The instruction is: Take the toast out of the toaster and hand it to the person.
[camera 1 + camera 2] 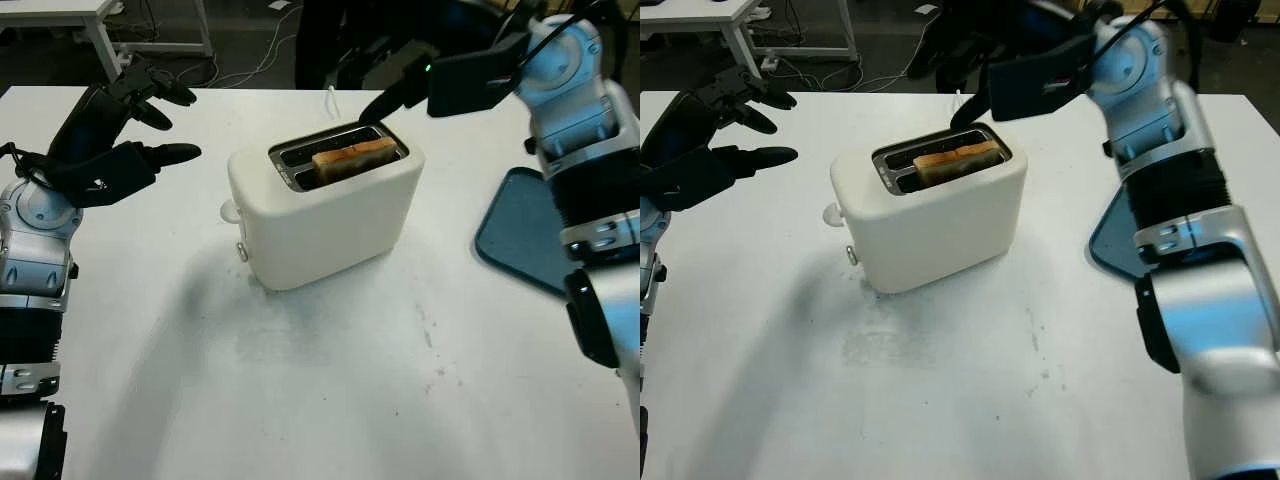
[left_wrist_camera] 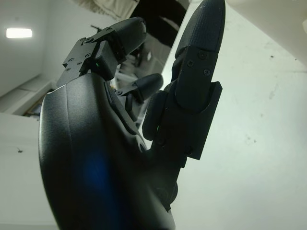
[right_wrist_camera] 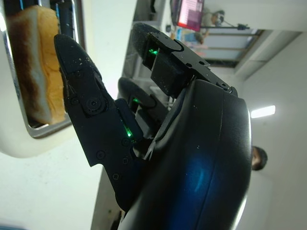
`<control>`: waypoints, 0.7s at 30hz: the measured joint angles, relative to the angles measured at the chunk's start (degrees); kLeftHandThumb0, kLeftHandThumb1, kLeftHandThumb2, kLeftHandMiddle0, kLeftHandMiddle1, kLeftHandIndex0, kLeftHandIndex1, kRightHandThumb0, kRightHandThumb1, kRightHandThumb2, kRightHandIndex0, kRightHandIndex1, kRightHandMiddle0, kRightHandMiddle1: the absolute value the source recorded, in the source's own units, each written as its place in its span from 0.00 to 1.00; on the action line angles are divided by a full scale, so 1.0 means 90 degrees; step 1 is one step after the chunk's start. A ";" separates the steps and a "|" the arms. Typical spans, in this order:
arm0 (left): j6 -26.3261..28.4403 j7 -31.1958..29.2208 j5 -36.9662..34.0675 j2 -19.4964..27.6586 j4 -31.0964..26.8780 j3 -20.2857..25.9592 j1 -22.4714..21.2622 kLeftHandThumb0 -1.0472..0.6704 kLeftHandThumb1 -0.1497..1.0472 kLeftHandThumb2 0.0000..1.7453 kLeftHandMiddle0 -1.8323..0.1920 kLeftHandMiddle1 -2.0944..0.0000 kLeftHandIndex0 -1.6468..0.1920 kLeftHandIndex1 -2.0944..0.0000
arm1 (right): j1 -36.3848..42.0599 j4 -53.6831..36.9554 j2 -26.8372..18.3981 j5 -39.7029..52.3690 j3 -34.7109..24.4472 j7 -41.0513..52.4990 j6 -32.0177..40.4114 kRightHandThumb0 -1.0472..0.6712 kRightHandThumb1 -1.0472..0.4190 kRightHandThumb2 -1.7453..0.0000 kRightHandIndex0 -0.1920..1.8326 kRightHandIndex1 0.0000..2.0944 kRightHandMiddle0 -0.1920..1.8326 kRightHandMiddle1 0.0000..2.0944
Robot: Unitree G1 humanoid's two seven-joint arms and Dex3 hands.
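Left eye view, items as we log them:

1. Toaster (image 1: 330, 215): cream, w/ two slots, stands mid-table (image 1: 300, 400), a little askew, its lever knob (image 1: 229, 211) on the end facing our left arm.
2. Toast (image 1: 353, 158): one browned slice, upright in the slot nearer us, top edge poking above the rim. Nothing grips it yet.
3. Right hand (image 1: 395, 98): raised above the table just behind the toaster's far right corner, one dark fingertip close to the slot rim; holds nothing, open. In the right wrist view we see its fingers (image 3: 91, 110) just beside the toast, not on it.
4. Left hand (image 1: 135, 120): up in the air well left of the toaster, empty, open.
5. Blue tray (image 1: 520, 230): flat on the table at the right, partly behind our right arm.
6. Person: a dark figure beyond the table's far edge; we can't make out more.
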 measured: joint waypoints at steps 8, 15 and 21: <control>0.0001 0.0000 0.0000 0.0000 -0.0005 0.0000 0.0000 0.15 0.88 0.00 0.80 0.39 0.79 0.49 | 0.0002 0.0007 0.0024 -0.0093 0.0159 0.0184 0.0112 0.29 0.25 0.99 0.53 0.10 0.52 0.02; 0.0005 -0.0024 -0.0001 0.0000 -0.0008 0.0001 0.0000 0.14 0.89 0.00 0.80 0.39 0.79 0.49 | 0.0037 0.0455 0.0093 -0.0251 0.0210 0.0038 -0.0017 0.28 0.24 1.00 0.48 0.26 0.53 0.01; 0.0023 -0.0045 -0.0001 0.0000 -0.0021 0.0001 0.0000 0.15 0.87 0.00 0.80 0.40 0.79 0.49 | 0.0037 0.0820 0.0171 -0.0295 0.0211 -0.0095 -0.0133 0.30 0.23 1.00 0.43 0.32 0.53 0.01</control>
